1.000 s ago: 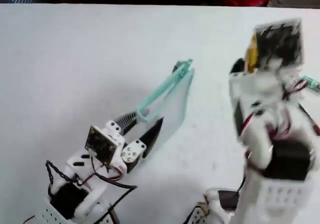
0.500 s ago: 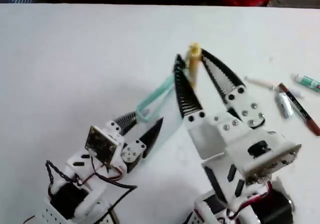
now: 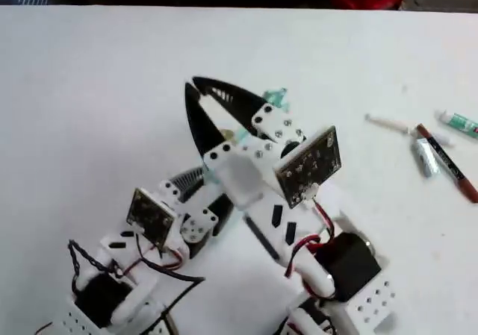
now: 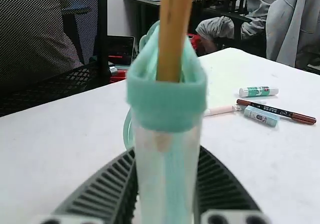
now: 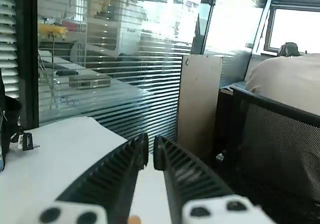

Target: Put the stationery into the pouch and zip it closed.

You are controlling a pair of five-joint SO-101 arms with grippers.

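White desk (image 3: 89, 66) | right claw (image 3: 191, 86) closed to a sliver at the tips, over the pouch in high view | left claw (image 4: 165, 154) clamping clear pouch (image 4: 165, 99), teal-rimmed mouth open | yellow pencil (image 4: 172, 34) standing in pouch mouth | brown pen (image 4: 275, 113), glue stick (image 4: 257, 91), small blue tube (image 4: 260, 116) lying close together on desk, well apart from pouch

Clear teal-rimmed pouch (image 4: 165, 134) upright, yellow pencil (image 4: 172, 29) in mouth; other stationery (image 3: 427, 158) well apart.

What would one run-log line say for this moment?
left gripper: holding pouch | pencil: standing in pouch mouth | right gripper: over pouch | loose stationery: on table
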